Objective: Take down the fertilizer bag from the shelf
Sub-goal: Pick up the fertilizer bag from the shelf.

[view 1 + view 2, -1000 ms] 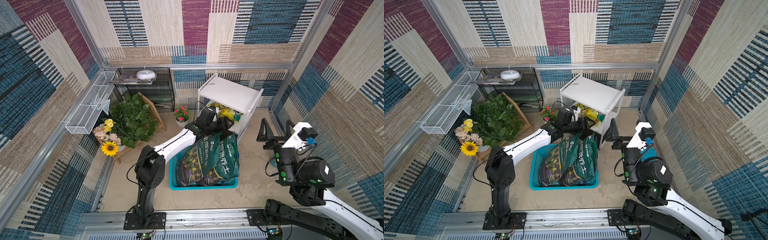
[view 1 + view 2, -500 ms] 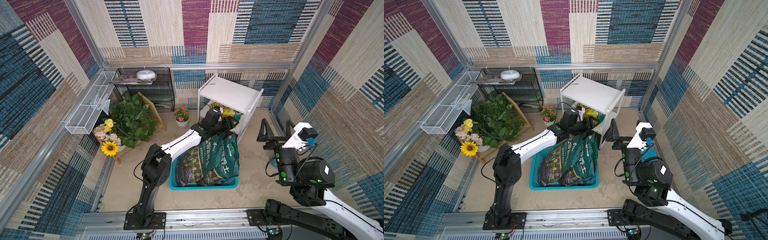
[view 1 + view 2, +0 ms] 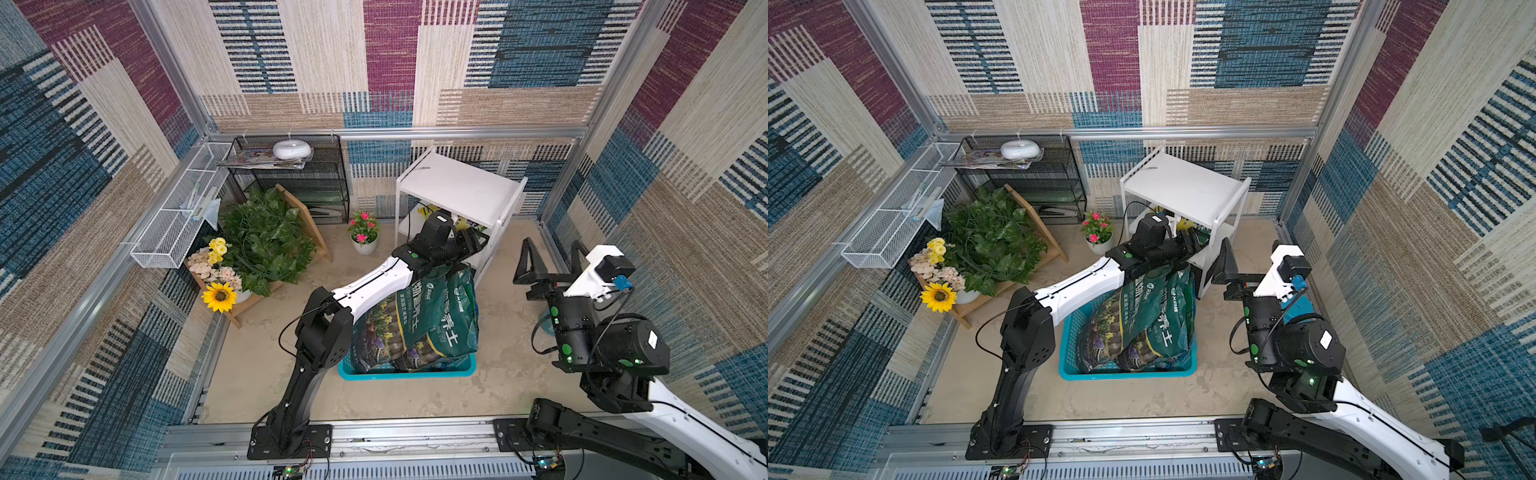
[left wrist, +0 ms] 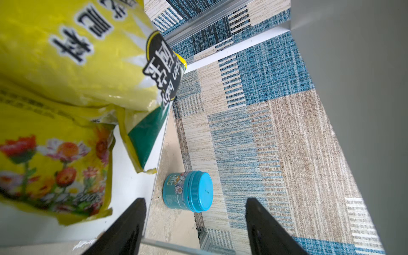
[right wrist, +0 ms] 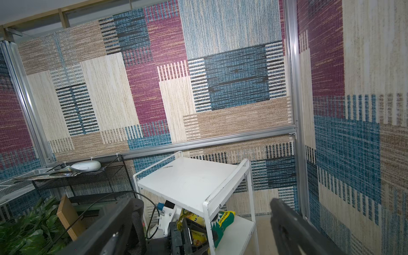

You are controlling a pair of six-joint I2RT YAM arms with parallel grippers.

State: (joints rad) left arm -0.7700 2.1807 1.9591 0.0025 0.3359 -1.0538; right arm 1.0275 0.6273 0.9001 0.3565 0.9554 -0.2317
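left end effector (image 4: 195,200) advanced into shelf (image 3: 461,187), released | right end effector (image 3: 552,245) released | fertilizer bags (image 4: 66,55): two

Inside the shelf (image 3: 461,187), I see yellow bags (image 4: 66,55) crowding one side of the lower board (image 4: 130,176); beside them my left pincer (image 4: 195,199) has free room. Heaped green bags (image 3: 432,316) in the basket (image 3: 407,372) block the floor (image 3: 509,320) before the shelf.
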